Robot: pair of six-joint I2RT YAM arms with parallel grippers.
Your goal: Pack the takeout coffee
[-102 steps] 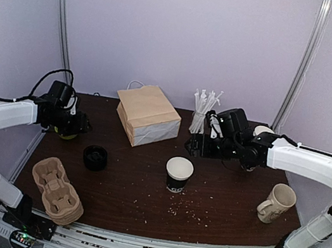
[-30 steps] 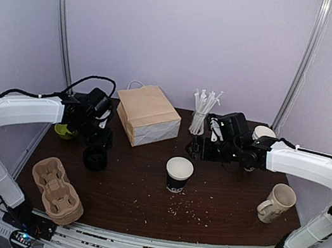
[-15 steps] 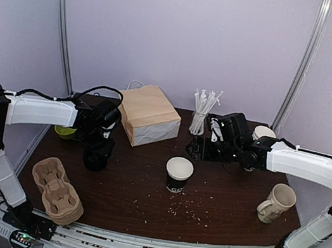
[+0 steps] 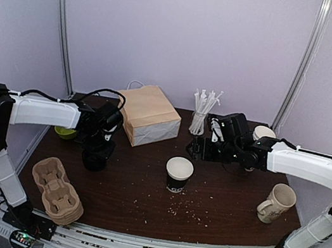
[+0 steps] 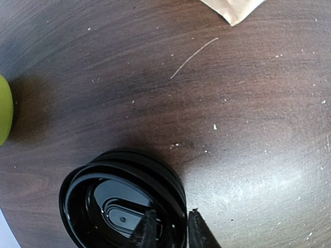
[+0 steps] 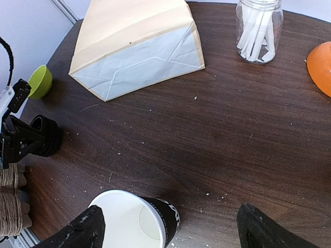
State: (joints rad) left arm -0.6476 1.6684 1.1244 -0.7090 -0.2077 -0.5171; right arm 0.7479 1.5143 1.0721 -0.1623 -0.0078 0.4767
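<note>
The takeout coffee cup (image 4: 178, 173) is parked upright around the middle of the worktop (image 4: 220, 217), lidless, white inside on show, with crumbs scattered on its near side. A black lid (image 5: 124, 201) is found well apart from it on the left, near a green bowl (image 4: 65, 132). The left arm is stretched rightward from the left edge, forearm about level, wrist bent down over that lid. The left claw (image 5: 169, 230) is narrowed to a slim gap astride the lid's right rim, one finger inside, one outside. Whether the rim is actually pinched can't be told, tbh. The right arm is reached in from the right, forearm level. The right claw (image 6: 165, 227) is spread wide and held in the air just far of the cup, nothing gripped. A paper bag (image 4: 148, 116) is laid at the far side.
</note>
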